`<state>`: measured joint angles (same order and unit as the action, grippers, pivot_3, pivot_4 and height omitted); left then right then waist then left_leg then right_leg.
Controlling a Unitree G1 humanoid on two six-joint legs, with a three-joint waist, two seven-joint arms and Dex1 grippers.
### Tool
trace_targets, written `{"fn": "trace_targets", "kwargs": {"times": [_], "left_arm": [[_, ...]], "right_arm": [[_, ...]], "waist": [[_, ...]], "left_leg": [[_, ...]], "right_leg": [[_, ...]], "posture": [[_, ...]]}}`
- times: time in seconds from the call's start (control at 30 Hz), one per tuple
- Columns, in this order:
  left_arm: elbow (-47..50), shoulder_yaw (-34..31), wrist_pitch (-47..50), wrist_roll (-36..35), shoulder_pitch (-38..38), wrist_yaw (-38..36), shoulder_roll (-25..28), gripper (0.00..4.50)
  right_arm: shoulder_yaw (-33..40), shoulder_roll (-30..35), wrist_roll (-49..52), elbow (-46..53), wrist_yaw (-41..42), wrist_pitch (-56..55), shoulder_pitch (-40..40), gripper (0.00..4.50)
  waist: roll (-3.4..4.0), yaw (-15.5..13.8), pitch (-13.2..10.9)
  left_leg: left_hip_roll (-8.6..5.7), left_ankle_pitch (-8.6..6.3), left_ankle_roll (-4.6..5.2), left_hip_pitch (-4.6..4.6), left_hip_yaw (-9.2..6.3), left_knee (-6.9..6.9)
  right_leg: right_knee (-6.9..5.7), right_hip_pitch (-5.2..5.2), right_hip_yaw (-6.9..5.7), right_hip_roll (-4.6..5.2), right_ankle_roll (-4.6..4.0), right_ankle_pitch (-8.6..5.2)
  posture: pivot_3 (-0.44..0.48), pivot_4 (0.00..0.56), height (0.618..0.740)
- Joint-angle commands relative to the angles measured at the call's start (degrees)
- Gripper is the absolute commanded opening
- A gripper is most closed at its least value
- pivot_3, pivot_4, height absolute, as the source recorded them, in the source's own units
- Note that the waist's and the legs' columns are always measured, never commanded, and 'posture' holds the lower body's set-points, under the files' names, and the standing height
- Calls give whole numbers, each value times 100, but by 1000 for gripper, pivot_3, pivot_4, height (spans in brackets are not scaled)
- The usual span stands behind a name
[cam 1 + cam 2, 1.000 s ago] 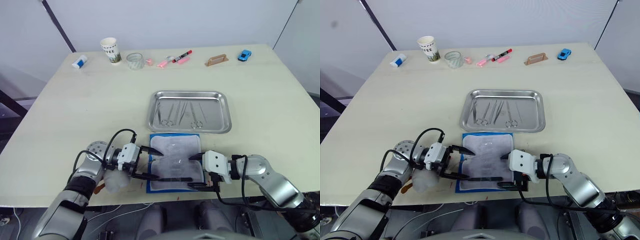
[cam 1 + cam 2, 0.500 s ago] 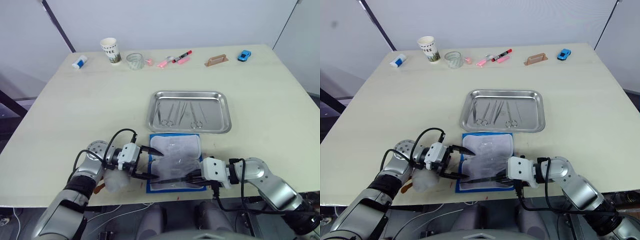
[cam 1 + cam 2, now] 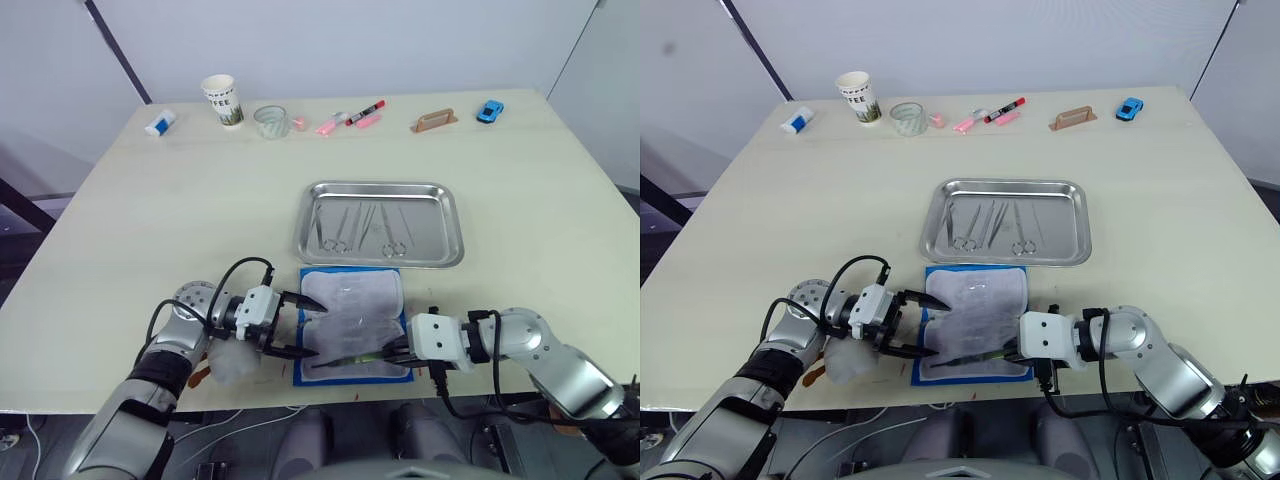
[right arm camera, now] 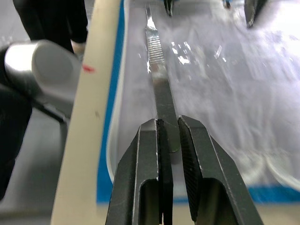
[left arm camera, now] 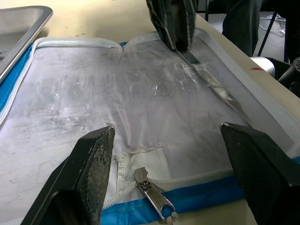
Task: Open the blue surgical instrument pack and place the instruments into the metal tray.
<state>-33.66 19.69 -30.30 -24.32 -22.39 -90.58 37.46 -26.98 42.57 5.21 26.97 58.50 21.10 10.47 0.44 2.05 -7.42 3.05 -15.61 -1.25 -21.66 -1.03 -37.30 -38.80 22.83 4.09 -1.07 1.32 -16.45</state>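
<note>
right wrist view: right claw pinches instrument.

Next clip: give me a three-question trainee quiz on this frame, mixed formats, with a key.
1. True or false: the right pincer is shut on a thin metal instrument that lies on the opened blue surgical instrument pack.
2. Multiple choice: where is the metal tray relative to the pack? A) beyond its far edge B) under it C) at the robot's left
3. Fill in: the left pincer is ____, its fingers spread over the pack's clear lining near the zipper pull.

Key: 1 true; 2 A; 3 open
</note>
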Motion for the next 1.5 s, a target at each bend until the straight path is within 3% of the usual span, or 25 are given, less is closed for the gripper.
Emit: {"fn": "trace_targets", "kwargs": {"times": [0.03,0.27,1.5], "left_arm": [[-259,217,83,503,220,-192,74,3829],[-263,207,87,516,222,-192,63,3829],[-468,264,-23,535,174,-192,-54,3829]], "right_arm": [[-3,115,-88,612,122,453,350,51],[72,199,-58,850,151,783,517,51],[1046,833,256,630,190,172,-118,51]], "waist": [[-1,2,-1],[-12,-1,-12],[-15,-31,-14]], "left_leg": [[0,0,0,0,0,0],[0,0,0,-4,-5,-2],[-1,0,0,-4,-5,-6]], "right_leg": [[-1,0,0,0,0,0],[0,1,-4,1,0,0],[-2,-1,-5,2,0,0]], "posture": [[0,150,740],[0,150,740],[0,150,740]]}}
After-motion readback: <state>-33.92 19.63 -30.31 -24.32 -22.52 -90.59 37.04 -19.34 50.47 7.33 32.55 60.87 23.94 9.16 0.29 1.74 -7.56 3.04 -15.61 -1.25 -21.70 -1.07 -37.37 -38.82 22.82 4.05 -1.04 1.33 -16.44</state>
